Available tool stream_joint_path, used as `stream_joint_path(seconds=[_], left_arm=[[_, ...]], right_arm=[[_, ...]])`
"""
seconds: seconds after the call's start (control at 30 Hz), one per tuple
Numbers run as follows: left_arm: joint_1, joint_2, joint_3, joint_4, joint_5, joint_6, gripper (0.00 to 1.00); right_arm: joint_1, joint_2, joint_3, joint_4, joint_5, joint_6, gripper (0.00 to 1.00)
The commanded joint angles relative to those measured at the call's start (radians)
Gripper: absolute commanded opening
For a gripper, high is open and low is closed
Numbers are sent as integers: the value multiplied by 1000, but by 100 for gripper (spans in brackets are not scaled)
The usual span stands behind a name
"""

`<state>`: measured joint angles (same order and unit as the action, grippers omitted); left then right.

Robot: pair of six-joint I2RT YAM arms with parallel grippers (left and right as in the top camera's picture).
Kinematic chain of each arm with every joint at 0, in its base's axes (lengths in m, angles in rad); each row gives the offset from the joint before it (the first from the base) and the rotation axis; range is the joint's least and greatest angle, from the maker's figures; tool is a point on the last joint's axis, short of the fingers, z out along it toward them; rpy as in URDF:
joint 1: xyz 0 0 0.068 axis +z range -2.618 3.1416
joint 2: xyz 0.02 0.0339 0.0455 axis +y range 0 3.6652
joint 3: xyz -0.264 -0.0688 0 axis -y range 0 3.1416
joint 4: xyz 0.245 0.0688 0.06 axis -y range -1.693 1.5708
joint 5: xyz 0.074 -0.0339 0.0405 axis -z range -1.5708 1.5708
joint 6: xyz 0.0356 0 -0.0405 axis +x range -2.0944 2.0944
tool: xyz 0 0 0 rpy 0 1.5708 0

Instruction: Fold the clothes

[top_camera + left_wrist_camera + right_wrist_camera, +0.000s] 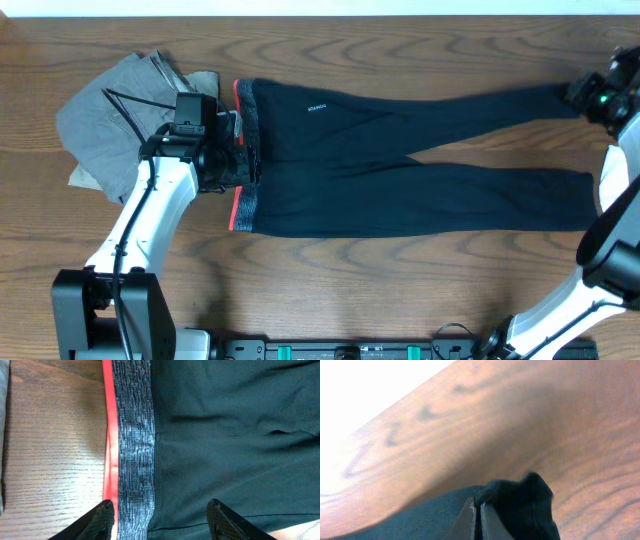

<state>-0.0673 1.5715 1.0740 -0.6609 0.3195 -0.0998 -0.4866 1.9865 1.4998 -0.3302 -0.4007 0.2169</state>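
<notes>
Dark leggings lie flat across table, waistband at left, legs running right. L gripper sits over waistband, jaws part open. R gripper is pinched tight on far leg's cuff, far-right corner.

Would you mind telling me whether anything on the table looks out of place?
Nothing is damaged or spilled. The leggings lie flat, but their legs splay apart toward the right, and the far cuff is bunched in the shut jaws of the right gripper.
</notes>
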Motion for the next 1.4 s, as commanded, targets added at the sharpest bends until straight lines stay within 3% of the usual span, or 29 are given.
stream_joint_path(seconds=[0.0, 0.23, 0.43, 0.53, 0.8, 0.9, 0.93, 0.97, 1.0, 1.07, 1.13, 1.37], left_arm=[[-3, -4, 18, 1, 10, 9, 61], [-24, -2, 11, 19, 10, 10, 61], [-26, -2, 11, 19, 9, 10, 61], [-26, -2, 11, 20, 9, 10, 61], [-26, -2, 11, 19, 10, 9, 61], [-26, -2, 11, 19, 10, 10, 61], [-26, -2, 11, 19, 10, 10, 61], [-26, -2, 11, 19, 10, 10, 61], [-26, -2, 11, 19, 10, 10, 61], [-26, -2, 11, 19, 10, 10, 61], [-26, -2, 11, 19, 10, 10, 61], [-26, -2, 11, 19, 10, 10, 61]], right_arm=[[-6, -44, 19, -8, -19, -2, 3], [-6, -76, 19, -124, 1, 205, 3], [0, -67, 19, -53, 56, 79, 4], [3, -54, 18, -79, 188, 175, 3], [5, 79, 18, -38, 213, 430, 6], [2, 136, 18, 130, 151, 340, 7], [0, 150, 18, 176, 107, 296, 13], [-2, 161, 18, 206, 74, 270, 24], [-7, 167, 18, 216, 50, 254, 27], [-20, 168, 18, 208, 10, 225, 29], [-33, 168, 18, 194, -21, 203, 38], [-89, 168, 18, 66, -22, 130, 43]])
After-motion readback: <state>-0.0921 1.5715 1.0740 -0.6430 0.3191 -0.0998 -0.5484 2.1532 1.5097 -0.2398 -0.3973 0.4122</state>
